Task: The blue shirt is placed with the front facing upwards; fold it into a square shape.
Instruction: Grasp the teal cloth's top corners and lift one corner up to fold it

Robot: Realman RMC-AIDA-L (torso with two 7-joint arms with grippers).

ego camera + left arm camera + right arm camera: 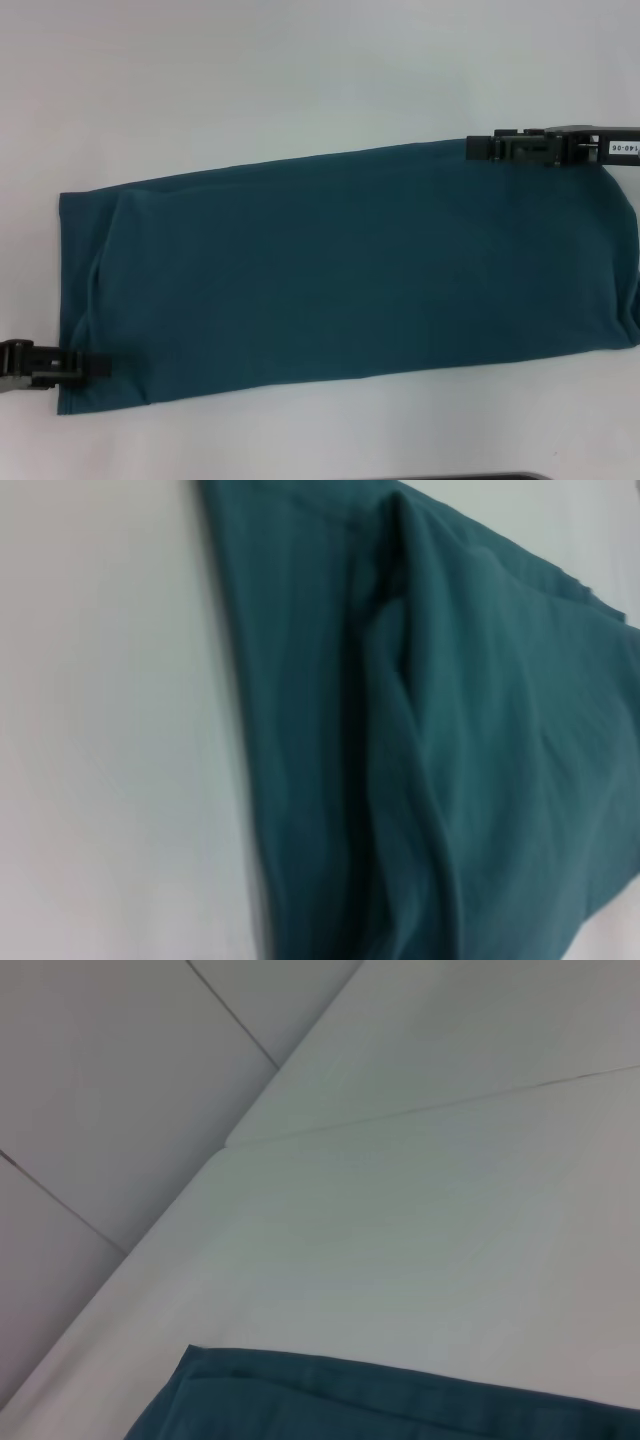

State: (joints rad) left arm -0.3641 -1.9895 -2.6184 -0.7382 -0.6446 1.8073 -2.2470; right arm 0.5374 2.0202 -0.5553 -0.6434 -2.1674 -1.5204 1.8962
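Note:
The blue shirt (340,270) lies on the white table as a long teal strip running left to right, plain side up, with no letters showing. My left gripper (98,366) sits at the strip's near left corner, its tip over the hem. My right gripper (472,147) rests along the far edge, toward the right end. In the left wrist view the blue shirt (450,760) covers the right part of the frame with soft lengthwise folds. Only a corner of the blue shirt (400,1405) shows in the right wrist view.
The white table (300,70) extends beyond the shirt on the far and near sides. A dark object (450,477) peeks in at the near edge. The right wrist view shows the table's edge (170,1210) with tiled floor (100,1110) past it.

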